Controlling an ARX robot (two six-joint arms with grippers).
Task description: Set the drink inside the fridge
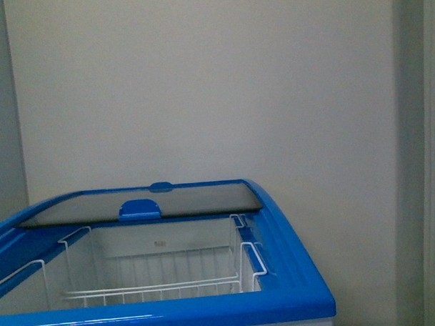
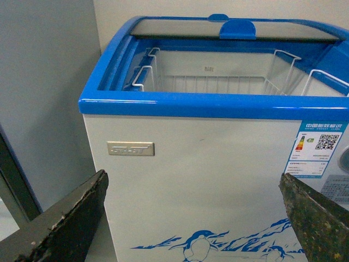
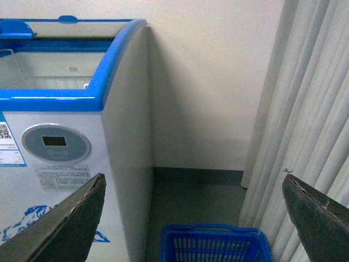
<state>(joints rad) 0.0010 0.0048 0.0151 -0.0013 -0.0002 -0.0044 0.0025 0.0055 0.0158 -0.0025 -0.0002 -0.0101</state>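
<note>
Fridge [image 1: 293, 289], lid slid back, wire basket [image 1: 157, 287] exposed. Both grippers [image 2: 193, 218] [image 3: 193, 218] spread wide, empty. Drink unseen; presumably light, smooth plastic, best gripped mid-body.

fridge [image 2: 218, 174] | energy label [image 2: 320, 148]: Chinese header, QR code | nameplate [image 2: 130, 148]: unreadable

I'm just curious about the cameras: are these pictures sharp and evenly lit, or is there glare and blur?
Front view: soft and dim, with faint glare streaks on the fridge front rim. Left wrist view: sharper, the energy label partly readable, the dark fingers blurred by closeness. Right wrist view: even light, shadow in the corner beside the fridge, the blue shopping basket cut off by the frame.
</note>
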